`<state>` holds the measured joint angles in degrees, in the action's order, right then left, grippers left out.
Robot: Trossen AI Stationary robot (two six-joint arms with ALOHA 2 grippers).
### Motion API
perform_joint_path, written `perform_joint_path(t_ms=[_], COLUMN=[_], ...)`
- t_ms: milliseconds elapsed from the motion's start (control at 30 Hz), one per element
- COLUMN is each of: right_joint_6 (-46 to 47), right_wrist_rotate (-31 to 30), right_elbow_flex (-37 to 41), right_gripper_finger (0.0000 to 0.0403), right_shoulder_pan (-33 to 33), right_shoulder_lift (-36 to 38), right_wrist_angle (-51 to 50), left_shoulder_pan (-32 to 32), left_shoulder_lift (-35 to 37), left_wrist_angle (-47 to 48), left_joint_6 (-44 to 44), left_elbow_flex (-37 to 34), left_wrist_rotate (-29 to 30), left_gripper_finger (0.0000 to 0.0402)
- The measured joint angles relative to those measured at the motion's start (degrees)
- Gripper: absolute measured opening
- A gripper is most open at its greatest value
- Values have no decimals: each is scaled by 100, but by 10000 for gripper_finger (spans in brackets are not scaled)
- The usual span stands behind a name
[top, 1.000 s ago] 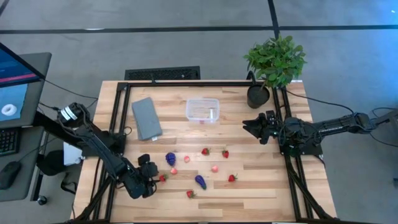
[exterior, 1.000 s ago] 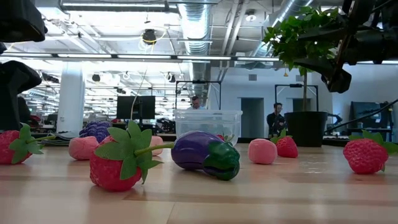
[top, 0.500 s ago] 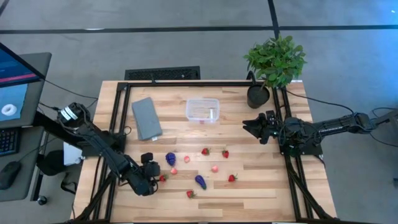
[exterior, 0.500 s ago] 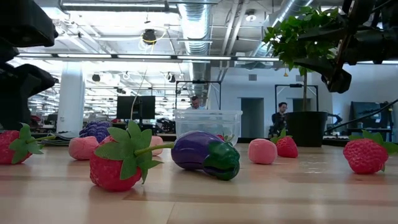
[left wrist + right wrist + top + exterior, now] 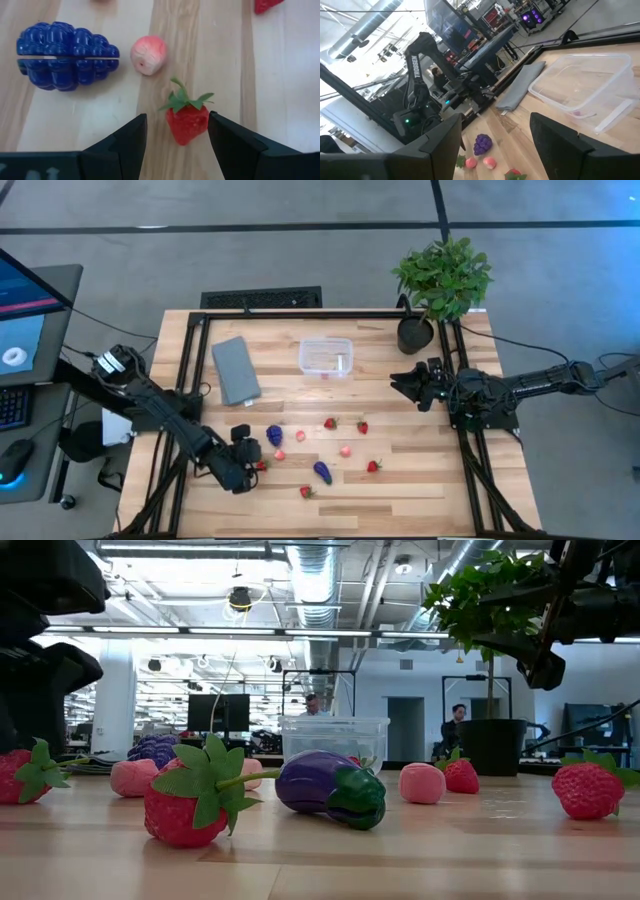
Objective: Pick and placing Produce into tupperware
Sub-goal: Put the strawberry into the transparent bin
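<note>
Ideally the left gripper (image 5: 177, 132), part open and empty, centres over the strawberry (image 5: 186, 120) before closing, then carries toward the tupperware (image 5: 326, 357) at one o'clock.

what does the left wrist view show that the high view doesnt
Only the left wrist view shows the left tool open, its fingers either side of a strawberry, and the seam across the purple piece. Only the high view shows the tupperware, grey cloth, potted plant and right tool waiting by the table's right edge. Both show that strawberry, the purple piece and a pink piece.
</note>
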<state>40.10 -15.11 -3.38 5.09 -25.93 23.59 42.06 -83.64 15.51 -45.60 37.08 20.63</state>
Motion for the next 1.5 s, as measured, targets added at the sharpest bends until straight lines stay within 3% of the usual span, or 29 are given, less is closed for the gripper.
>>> perform_joint_path(t_ms=[667,933,1300,1500], right_joint_6=[0,80,193,192], right_wrist_rotate=[0,0,2,2], right_elbow_flex=[0,1,2,2], right_gripper_finger=[260,260,260,260], right_shoulder_pan=[1,4,-3,-12], right_shoulder_lift=[2,2,1,0], right_wrist_angle=[0,6,0,-2], left_shoulder_pan=[-146,-344,-345,-349], left_shoulder_lift=[2,-528,-697,-692], left_wrist_angle=[-70,-803,-968,-970], left_joint_6=[192,424,293,243], left_elbow_flex=[0,4,9,9], left_wrist_rotate=[-401,-922,-891,-906], left_gripper_finger=[187,187,184,155])
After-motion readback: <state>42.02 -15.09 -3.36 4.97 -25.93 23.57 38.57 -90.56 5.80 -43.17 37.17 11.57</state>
